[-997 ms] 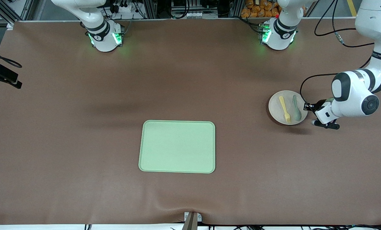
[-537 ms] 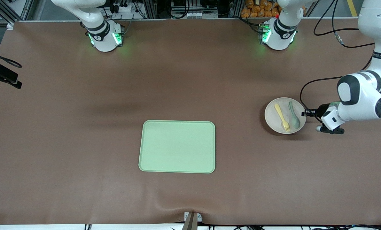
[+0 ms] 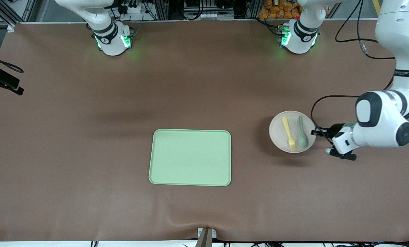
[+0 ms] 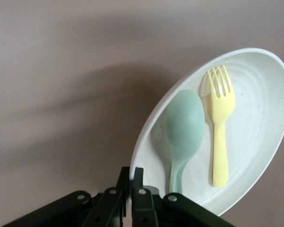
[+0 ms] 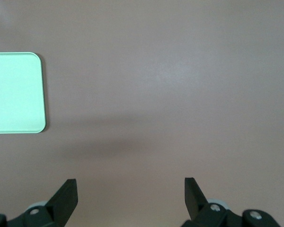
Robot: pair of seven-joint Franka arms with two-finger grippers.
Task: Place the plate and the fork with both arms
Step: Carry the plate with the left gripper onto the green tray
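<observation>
My left gripper [image 3: 316,132] is clamped on the rim of the plate [image 3: 278,135], holding it in the air over the bench [image 3: 88,154] toward the left arm's end, well apart from the green tray [image 3: 190,157]. The fork [image 3: 289,133] lies in the plate beside the grey-green spoon [image 3: 302,132], the 2 side by side. My right gripper [image 5: 130,196] waits with its fingers wide apart above bare bench, the tray's corner in its view.
</observation>
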